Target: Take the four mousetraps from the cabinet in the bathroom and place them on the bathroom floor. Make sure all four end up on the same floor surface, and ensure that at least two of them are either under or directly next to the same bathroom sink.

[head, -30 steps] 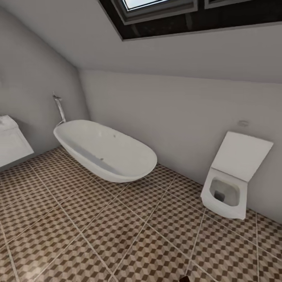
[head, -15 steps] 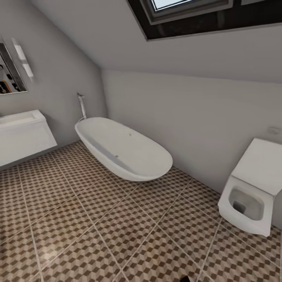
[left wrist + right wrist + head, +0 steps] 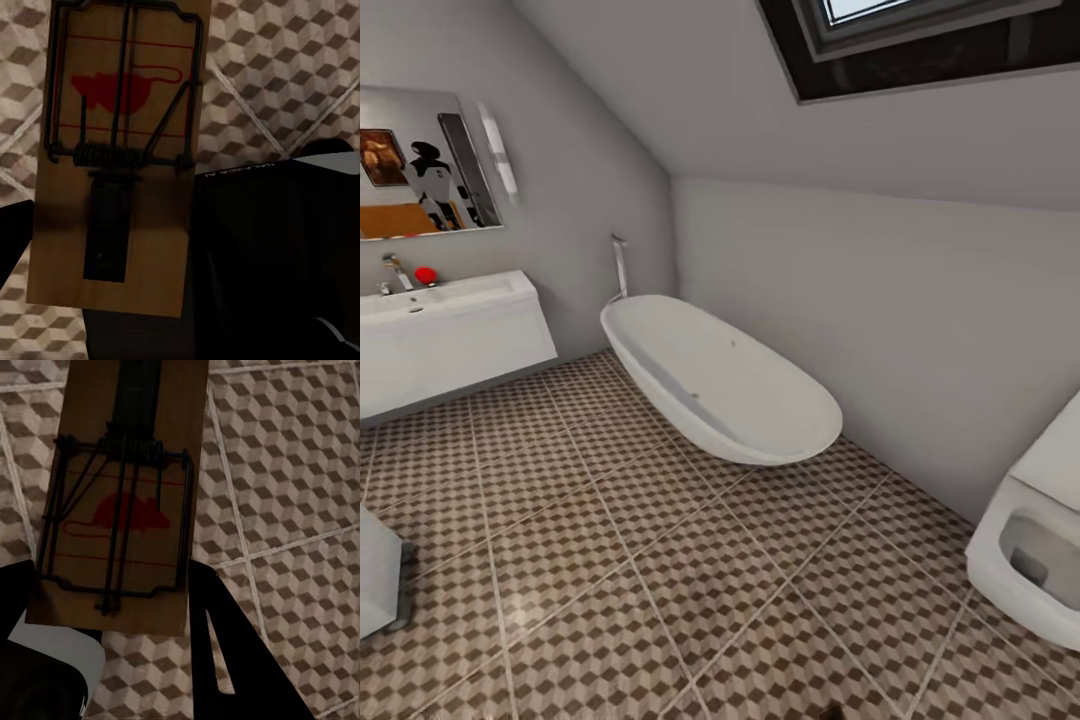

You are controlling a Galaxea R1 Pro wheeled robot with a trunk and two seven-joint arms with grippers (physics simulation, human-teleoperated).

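**Colleague:** Where are you in the job?

**Me:** Mid-carry, I'd say. Through the left wrist camera I see a mousetrap (image 3: pixel 120 150) close against the lens with the left gripper (image 3: pixel 105 247) dark around its lower end; it looks clamped on the board, though I can't see the pads meet it. The right gripper (image 3: pixel 112 607) looks the same, closed around a second mousetrap (image 3: pixel 124 502), with the patterned floor (image 3: pixel 690 560) below both. No traps lie on the tiles I can see, so nothing is placed yet as far as I can tell, and the other two aren't accounted for.

**Colleague:** And the sink?

**Me:** The sink (image 3: pixel 445 330) stands at the left wall under a mirror (image 3: pixel 420 165), near the bathtub (image 3: pixel 720 380).

**Colleague:** Anything changed in the last second?

**Me:** My view has swung left: the sink and mirror have come in, the toilet (image 3: pixel 1025 560) has slid to the right edge.
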